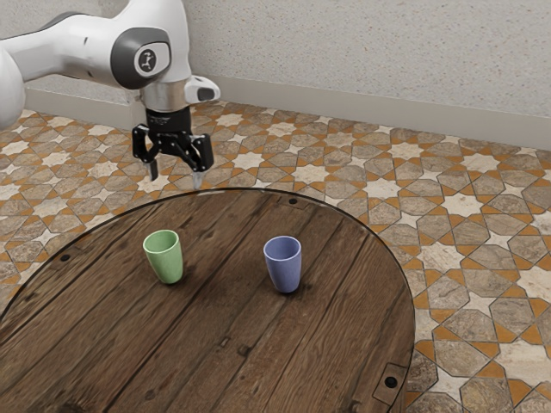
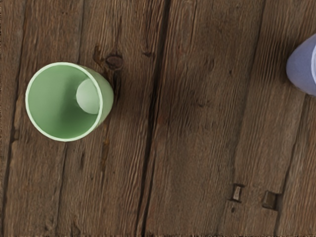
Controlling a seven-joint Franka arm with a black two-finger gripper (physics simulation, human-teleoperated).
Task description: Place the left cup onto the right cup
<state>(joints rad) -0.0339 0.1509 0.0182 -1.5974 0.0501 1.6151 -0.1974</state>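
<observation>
- Green cup (image 1: 164, 255): upright on the table, mouth up. It stands below the open jaws and nearer the camera than they are, well apart from them. In the wrist view the green cup (image 2: 64, 101) is seen straight down its mouth; the inside is bare to its pale round bottom.
- Purple cup (image 1: 282, 263): upright on the same table, mouth up, toward the exterior view's right of the green cup and apart from it. It is farther from the jaws than the green cup. In the wrist view a piece of the purple cup (image 2: 303, 64) shows at the frame's edge; what is inside it cannot be told.
- Gripper (image 1: 172, 169): black, pointing down, hanging high over the table. The jaws are spread wide and hold nothing; neither finger touches a cup.
- Table (image 1: 258, 344): round, of dark wooden planks; bare wood (image 2: 197, 123) lies between the two cups.
- Arm (image 1: 95, 43): white, entering from the exterior view's upper left.
- Floor (image 1: 448, 198): patterned tiles, beyond the table.
- Wall (image 1: 387, 43): pale, behind the floor.
</observation>
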